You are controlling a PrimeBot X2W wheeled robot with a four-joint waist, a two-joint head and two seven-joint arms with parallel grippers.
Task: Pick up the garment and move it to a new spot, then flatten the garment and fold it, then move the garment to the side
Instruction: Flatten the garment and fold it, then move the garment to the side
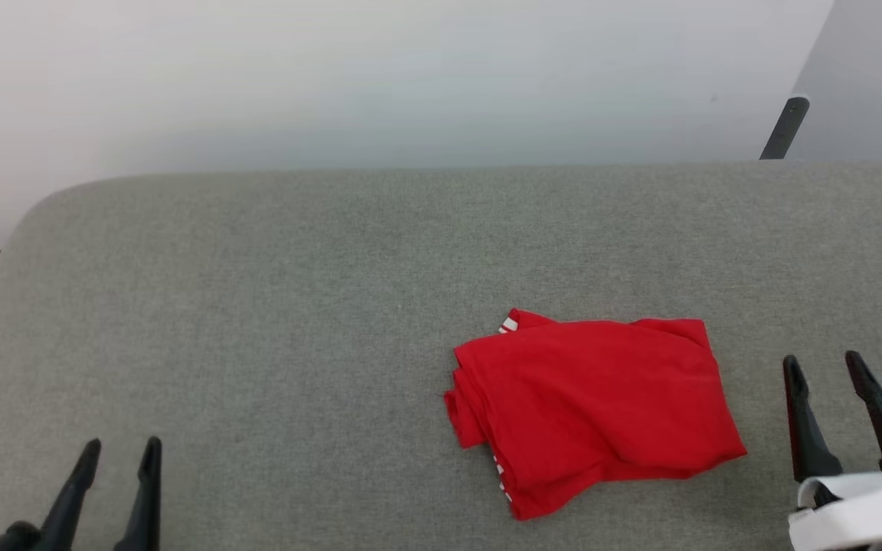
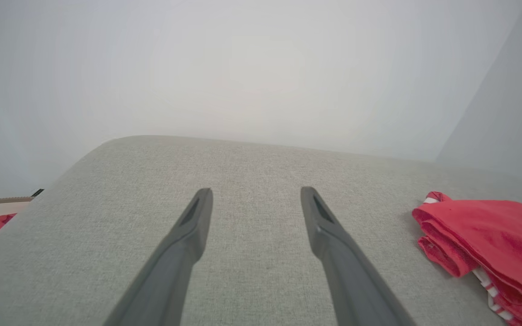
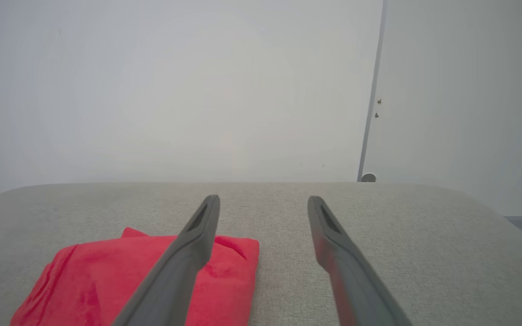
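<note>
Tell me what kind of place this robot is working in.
Probably a plain indoor test room set up for cloth handling. A grey fabric-covered table with rounded corners stands before a bare white wall, and the garment, red and folded, lies on it.

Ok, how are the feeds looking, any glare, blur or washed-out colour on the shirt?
Head view: soft even light, no glare, the shirt sharp and deep red, with a faint shadow under its near edge. Left wrist view: hazy and pale, the shirt looks pinkish, and the left gripper is slightly soft. Right wrist view: similar haze, with one finger of the right gripper blurred across the shirt.
</note>
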